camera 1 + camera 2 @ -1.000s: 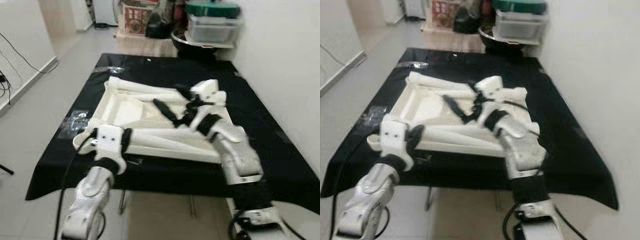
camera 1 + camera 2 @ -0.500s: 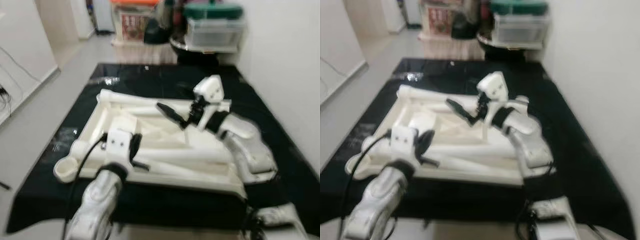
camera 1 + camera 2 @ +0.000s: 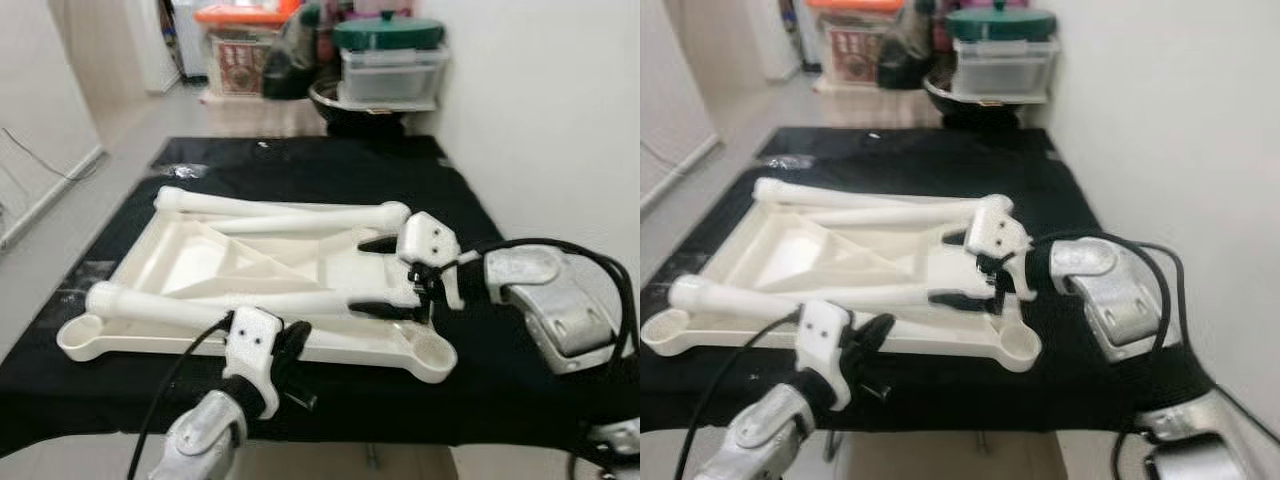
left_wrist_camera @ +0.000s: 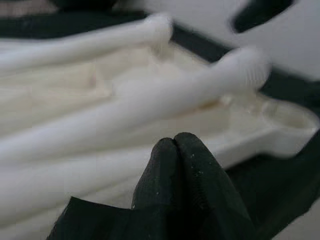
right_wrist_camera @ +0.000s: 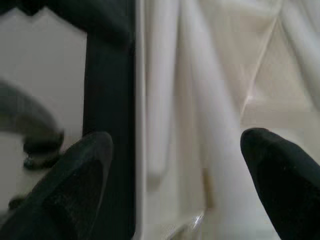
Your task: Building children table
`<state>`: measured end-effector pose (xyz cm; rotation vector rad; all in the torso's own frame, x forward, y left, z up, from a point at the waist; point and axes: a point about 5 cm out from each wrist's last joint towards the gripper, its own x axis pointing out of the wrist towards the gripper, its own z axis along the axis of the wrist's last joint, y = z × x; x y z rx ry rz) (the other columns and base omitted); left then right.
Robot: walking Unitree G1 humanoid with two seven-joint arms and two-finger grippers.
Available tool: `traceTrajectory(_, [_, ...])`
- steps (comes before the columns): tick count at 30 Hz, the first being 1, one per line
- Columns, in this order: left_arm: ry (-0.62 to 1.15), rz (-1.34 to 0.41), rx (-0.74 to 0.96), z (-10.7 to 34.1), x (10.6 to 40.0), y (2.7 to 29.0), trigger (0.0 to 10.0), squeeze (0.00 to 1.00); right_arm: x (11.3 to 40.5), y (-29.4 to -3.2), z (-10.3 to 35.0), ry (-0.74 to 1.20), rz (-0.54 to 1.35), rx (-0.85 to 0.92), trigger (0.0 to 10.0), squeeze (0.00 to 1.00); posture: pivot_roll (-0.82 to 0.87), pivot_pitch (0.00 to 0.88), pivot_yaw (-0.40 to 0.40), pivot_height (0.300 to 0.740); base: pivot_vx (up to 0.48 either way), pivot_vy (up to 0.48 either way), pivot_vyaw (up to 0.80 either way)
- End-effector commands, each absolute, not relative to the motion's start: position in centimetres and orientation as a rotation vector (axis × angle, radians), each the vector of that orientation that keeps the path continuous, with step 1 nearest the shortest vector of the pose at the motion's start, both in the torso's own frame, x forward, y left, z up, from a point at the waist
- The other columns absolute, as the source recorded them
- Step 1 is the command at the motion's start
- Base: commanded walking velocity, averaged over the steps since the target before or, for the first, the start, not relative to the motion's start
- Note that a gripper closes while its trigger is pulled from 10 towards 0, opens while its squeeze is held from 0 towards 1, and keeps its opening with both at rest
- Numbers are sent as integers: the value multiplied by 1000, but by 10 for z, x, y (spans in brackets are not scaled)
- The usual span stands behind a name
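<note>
Tabletop: cream-white moulded plastic children's tabletop (image 3: pixel 230 262), lying underside-up on the black cloth-covered table (image 3: pixel 330 165), ribs and round corner sockets facing up; it sits roughly mid-table, long side running left to right.
Legs: four cream-white rounded plastic leg tubes rest across it, one along the far edge (image 3: pixel 215 203), one slanting from the middle to the far right corner (image 3: pixel 320 219), two along the near side (image 3: pixel 215 301).
Right gripper: right gripper (image 3: pixel 385 276) reaches in from the right over the tabletop's right end, fingers spread wide; the far finger (image 3: pixel 380 243) hangs near the knob end of the slanting leg, the near finger (image 3: pixel 378 310) by the right end of a near leg. Nothing held. In the right wrist view the two fingers straddle the legs with open space between.
Left gripper: left gripper (image 3: pixel 297 362) sits at the near long edge of the tabletop, over the cloth; in the left wrist view its fingertips (image 4: pixel 177 150) are pressed together with nothing between them.
Near right socket: round corner socket (image 3: pixel 432 352) just beside the right gripper's near finger.
Edges: bare black cloth rings the tabletop on all sides, widest at the far end and right.
Surroundings: white wall (image 3: pixel 540 110) close along the table's right edge; open grey floor (image 3: pixel 130 110) on the left; a clear plastic storage box with green lid (image 3: pixel 392 60) beyond the far end.
</note>
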<state>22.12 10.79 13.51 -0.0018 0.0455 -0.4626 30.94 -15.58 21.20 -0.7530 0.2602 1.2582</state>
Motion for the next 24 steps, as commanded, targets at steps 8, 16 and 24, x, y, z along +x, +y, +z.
traceTrajectory(8, [71, -408, 14, 127, 220, 113, 10000, 0, 328, -130, 220, 300, 1207, -862, 10000, 0, -22, 53, -58, 740, 0, 0, 0])
traceTrajectory(16, [71, -379, 40, 128, 221, 114, 10000, 0, 342, -111, 234, 273, 1158, -867, 10000, 0, -22, 53, -68, 740, 0, 420, 0])
traceTrajectory(24, [38, -339, 69, 128, 230, 114, 10000, 0, 350, -100, 234, 389, 1133, -914, 10000, 0, -42, 38, -70, 740, 0, 0, 0])
